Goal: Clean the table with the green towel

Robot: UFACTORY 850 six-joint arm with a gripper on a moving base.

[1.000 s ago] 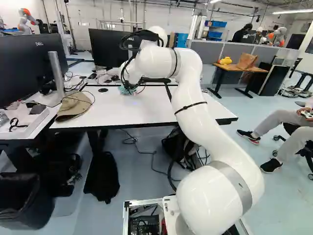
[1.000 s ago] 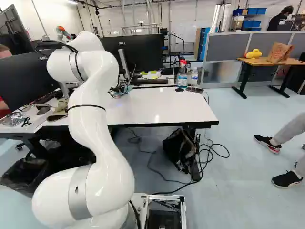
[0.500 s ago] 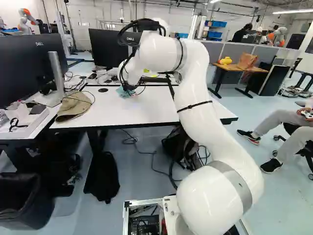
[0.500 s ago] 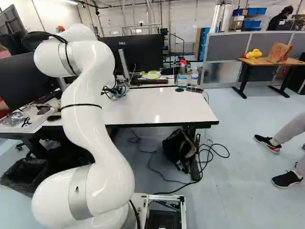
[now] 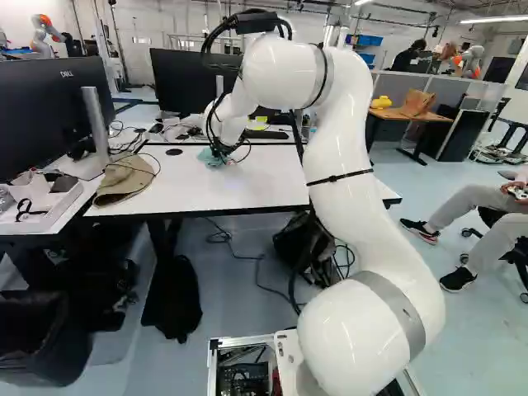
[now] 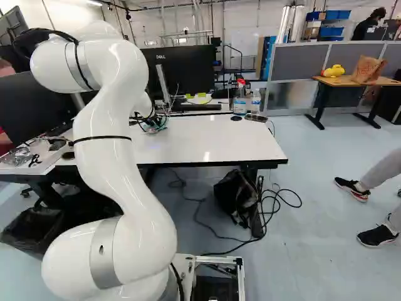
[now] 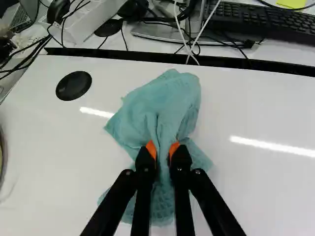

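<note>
In the left base view my gripper [image 5: 221,152] is low over the white table [image 5: 247,186], near its far side. The green towel [image 5: 210,157] is bunched beneath it. Seen from the wrist, the gripper [image 7: 163,150] is shut on the towel [image 7: 170,101], a fold of cloth pinched between both orange pads. The cloth spreads on the tabletop ahead of the fingers and also under them. In the right base view the towel [image 6: 156,124] shows beside the arm, which partly hides the gripper.
A black disc [image 7: 74,85] lies on the table near the towel. Monitors, cables and a keyboard [image 7: 266,22] stand beyond the table's dark gap. A tan cap [image 5: 125,179] lies at the left; a spray bottle [image 6: 239,98] stands at the far right. Another robot [image 5: 43,35] is in the background.
The arm's elbow has swung right and its wrist has shifted in the left base view. The towel has moved slightly with the gripper, still held. The base has not moved.
</note>
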